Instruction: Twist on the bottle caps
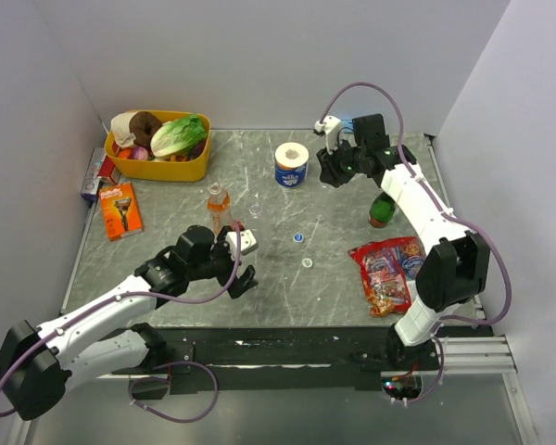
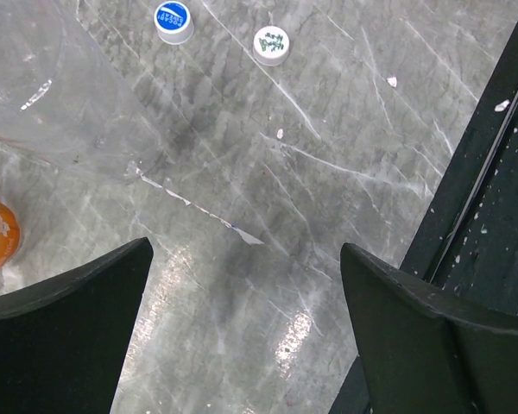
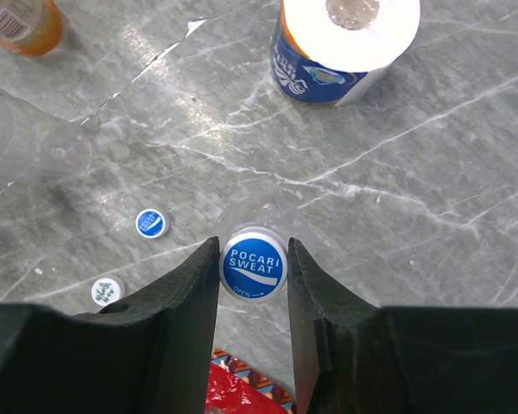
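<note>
One clear bottle's point(image 3: 242, 211) cap point(image 3: 253, 266) clenched in right end effector point(image 3: 253, 248); left end effector point(image 2: 246, 250) released.

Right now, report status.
Left hand open, empty. Right hand shut on blue cap atop clear bottle. Two loose caps on table.

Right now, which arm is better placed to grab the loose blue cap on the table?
Left. The left claw is open and empty, the blue cap lying just ahead. The right claw is shut on the Pocari Sweat cap atop a clear bottle, so likely busy.
</note>
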`<action>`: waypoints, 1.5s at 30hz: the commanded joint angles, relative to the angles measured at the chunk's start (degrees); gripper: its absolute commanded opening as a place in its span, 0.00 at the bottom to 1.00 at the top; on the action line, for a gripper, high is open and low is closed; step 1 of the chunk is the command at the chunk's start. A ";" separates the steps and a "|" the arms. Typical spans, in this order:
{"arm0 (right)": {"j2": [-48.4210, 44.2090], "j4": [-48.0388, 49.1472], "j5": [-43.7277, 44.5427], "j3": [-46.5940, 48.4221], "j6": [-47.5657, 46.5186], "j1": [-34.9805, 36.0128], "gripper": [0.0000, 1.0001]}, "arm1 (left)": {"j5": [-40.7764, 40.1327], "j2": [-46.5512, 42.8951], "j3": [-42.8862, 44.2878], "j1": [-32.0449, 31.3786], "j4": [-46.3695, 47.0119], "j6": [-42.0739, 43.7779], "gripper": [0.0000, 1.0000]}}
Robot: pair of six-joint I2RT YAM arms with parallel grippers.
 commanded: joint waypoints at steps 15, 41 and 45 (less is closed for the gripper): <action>3.92 0.48 2.70 5.73 4.46 -2.06 0.59 | 4.72 0.85 3.40 1.06 -1.36 1.74 0.96; -4.79 11.99 -16.12 -2.26 5.07 17.79 0.83 | -3.81 -15.41 5.77 14.06 -10.33 -5.29 0.96; -0.49 12.08 -12.78 -0.77 5.34 20.61 0.84 | -3.89 -15.84 5.94 16.35 -10.24 -5.90 0.96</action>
